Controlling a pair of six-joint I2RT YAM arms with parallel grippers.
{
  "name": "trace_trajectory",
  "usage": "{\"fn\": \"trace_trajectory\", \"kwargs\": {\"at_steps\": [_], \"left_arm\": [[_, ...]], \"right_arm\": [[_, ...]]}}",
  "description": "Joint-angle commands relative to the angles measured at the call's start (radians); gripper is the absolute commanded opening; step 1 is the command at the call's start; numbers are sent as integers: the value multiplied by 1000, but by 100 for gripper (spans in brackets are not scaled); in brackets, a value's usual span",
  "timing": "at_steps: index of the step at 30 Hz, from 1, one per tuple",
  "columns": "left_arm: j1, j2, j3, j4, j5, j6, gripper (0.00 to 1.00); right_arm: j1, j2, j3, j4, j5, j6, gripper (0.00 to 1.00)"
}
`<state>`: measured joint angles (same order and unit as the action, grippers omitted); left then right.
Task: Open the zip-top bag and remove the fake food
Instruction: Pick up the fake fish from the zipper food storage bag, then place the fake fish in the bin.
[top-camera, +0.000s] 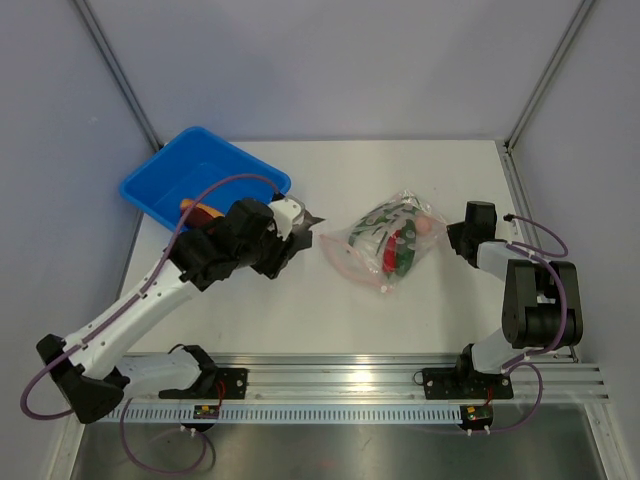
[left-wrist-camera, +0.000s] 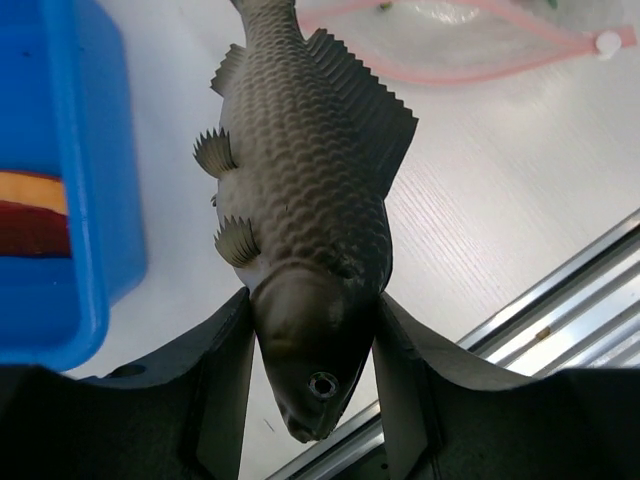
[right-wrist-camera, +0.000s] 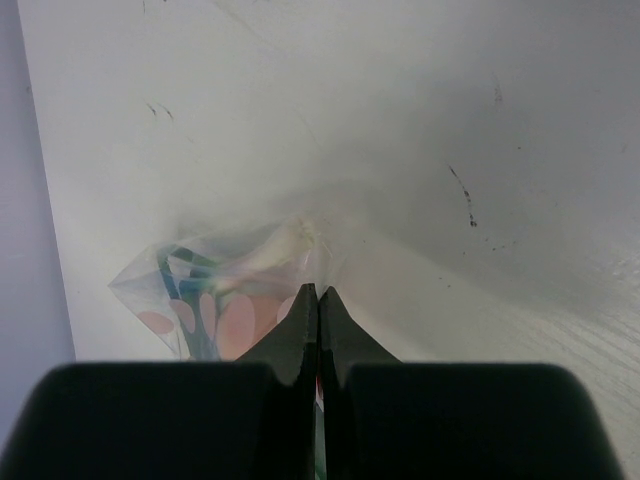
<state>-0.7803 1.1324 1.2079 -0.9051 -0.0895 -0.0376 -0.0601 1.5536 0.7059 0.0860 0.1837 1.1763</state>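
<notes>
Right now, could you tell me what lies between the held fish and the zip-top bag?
Only bare table separates the fish from the zip-top bag, clearest in the left wrist view.

Left arm (top-camera: 150, 300) is stretched out from its base on a long diagonal up and to the right. Its wrist is bent over, and the left pincer (left-wrist-camera: 315, 345) has its jaws partway apart, clamped on either side of the head of the grey fish (left-wrist-camera: 300, 200). Right arm (top-camera: 535, 300) is folded up tight above its own base with the forearm poking left, and the right pincer (right-wrist-camera: 317, 295) is squeezed completely closed, pinching a corner of the zip-top bag (right-wrist-camera: 200, 290).
</notes>
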Motion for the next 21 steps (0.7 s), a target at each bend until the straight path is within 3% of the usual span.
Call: {"fn": "trace_trajectory", "kwargs": {"at_steps": [1, 10, 16, 21], "left_arm": [[82, -54, 74, 38, -6, 11, 47], [373, -34, 119, 150, 135, 19, 46], [571, 41, 131, 218, 295, -10, 47], [686, 144, 137, 277, 342, -54, 45]], "right_arm": [[-6, 6, -3, 40, -12, 17, 0], [-6, 8, -11, 47, -29, 19, 0], [-6, 10, -9, 52, -39, 22, 0], [-6, 14, -9, 57, -53, 25, 0]]}}
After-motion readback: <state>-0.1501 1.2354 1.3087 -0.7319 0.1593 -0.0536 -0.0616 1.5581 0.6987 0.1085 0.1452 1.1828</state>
